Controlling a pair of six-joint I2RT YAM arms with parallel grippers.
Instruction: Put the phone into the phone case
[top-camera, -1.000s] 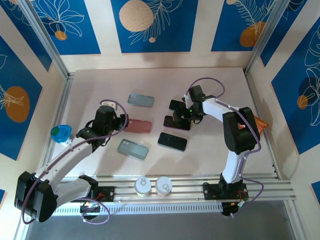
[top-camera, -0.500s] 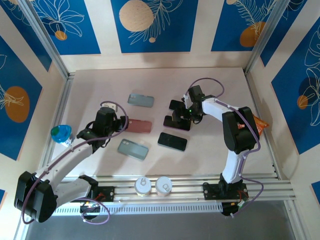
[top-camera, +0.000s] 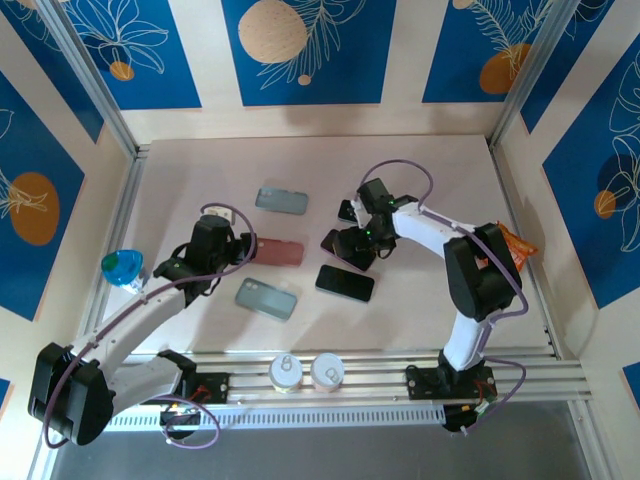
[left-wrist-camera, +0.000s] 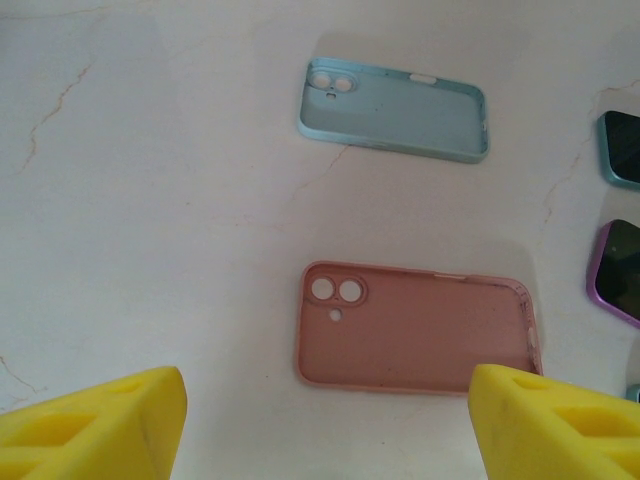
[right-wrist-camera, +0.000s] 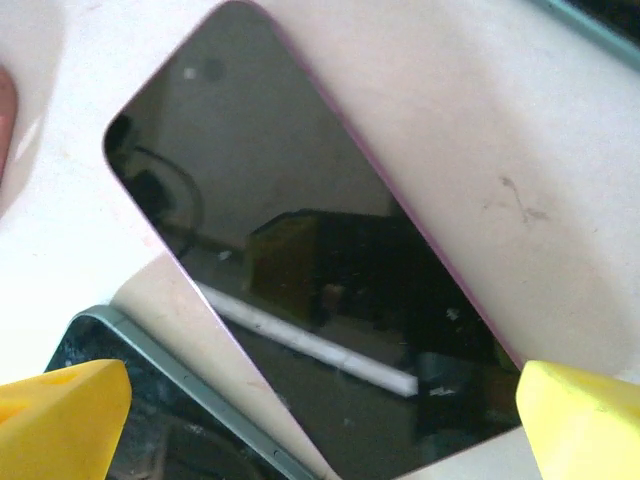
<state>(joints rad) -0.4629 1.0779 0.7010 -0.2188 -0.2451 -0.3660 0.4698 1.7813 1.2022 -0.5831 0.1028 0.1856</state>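
Note:
A purple-edged phone (right-wrist-camera: 300, 260) lies screen up on the table. My right gripper (right-wrist-camera: 320, 415) is open low over it, one yellow finger (right-wrist-camera: 65, 415) on each side of its near end. From above, that right gripper (top-camera: 347, 243) sits mid-table. An empty pink phone case (left-wrist-camera: 415, 328) lies open side up just ahead of my open left gripper (left-wrist-camera: 325, 440), which holds nothing. From the top view the pink case (top-camera: 281, 251) is just right of the left gripper (top-camera: 243, 247).
A light blue case (left-wrist-camera: 393, 110) lies farther back, and a grey-blue case (top-camera: 266, 298) lies nearer. A black phone (top-camera: 345, 283) rests in front of the right gripper, and a green-edged phone (right-wrist-camera: 150, 400) beside the purple one. Two cans (top-camera: 286, 372) stand at the near rail.
My right gripper has shifted left and slightly nearer, now over the purple-edged phone, jaws still wide. The left arm and the cases have not moved.

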